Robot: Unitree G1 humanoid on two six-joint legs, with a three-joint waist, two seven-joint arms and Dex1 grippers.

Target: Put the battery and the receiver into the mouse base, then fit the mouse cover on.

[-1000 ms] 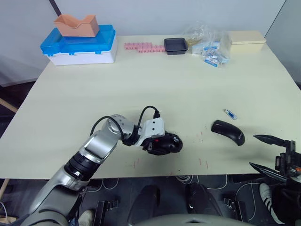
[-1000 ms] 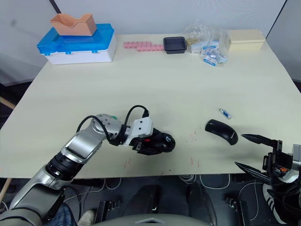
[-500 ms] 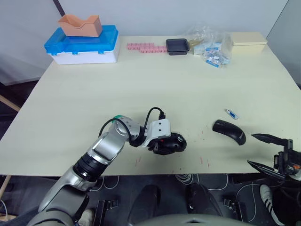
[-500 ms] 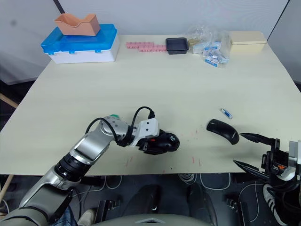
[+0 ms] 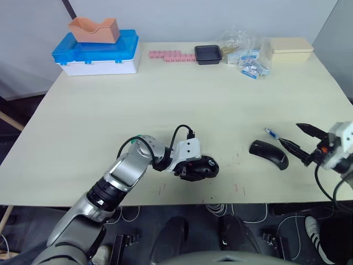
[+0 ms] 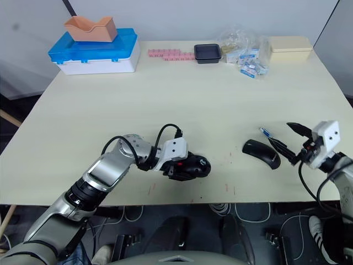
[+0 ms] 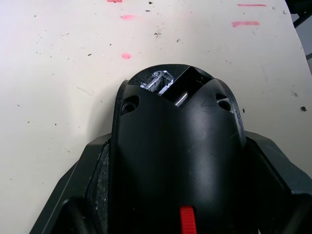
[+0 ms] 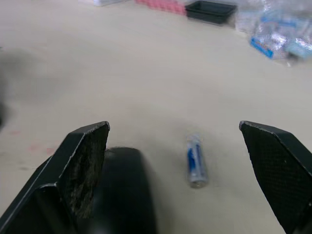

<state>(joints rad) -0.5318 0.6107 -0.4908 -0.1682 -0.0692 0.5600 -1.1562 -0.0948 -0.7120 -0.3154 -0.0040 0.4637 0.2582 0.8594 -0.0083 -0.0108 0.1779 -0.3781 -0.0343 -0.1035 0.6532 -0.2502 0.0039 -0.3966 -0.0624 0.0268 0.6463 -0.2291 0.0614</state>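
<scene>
My left gripper (image 5: 193, 167) is shut on the mouse base (image 5: 203, 167), a black shell with a red mark, resting on the table near the front edge. In the left wrist view the mouse base (image 7: 178, 146) sits between both fingers (image 7: 90, 195), its open battery bay facing away. The mouse cover (image 5: 268, 154), smooth and black, lies to the right. Just beyond it lies the battery (image 5: 271, 133), small with a blue end. My right gripper (image 5: 289, 133) hovers open just right of both; its wrist view shows the battery (image 8: 195, 160) and mouse cover (image 8: 122, 195) between the spread fingers. The receiver is out of view.
Along the far edge stand a blue-and-white box (image 5: 96, 52) with an orange tray (image 5: 92, 29) on top, a row of pink pieces (image 5: 171, 55), a small black tray (image 5: 208, 53), plastic bags (image 5: 245, 52) and a cream box (image 5: 289, 45).
My right gripper has moved level from near the table's front right corner to over the table beside the cover and battery. The left gripper still holds the mouse base in place.
</scene>
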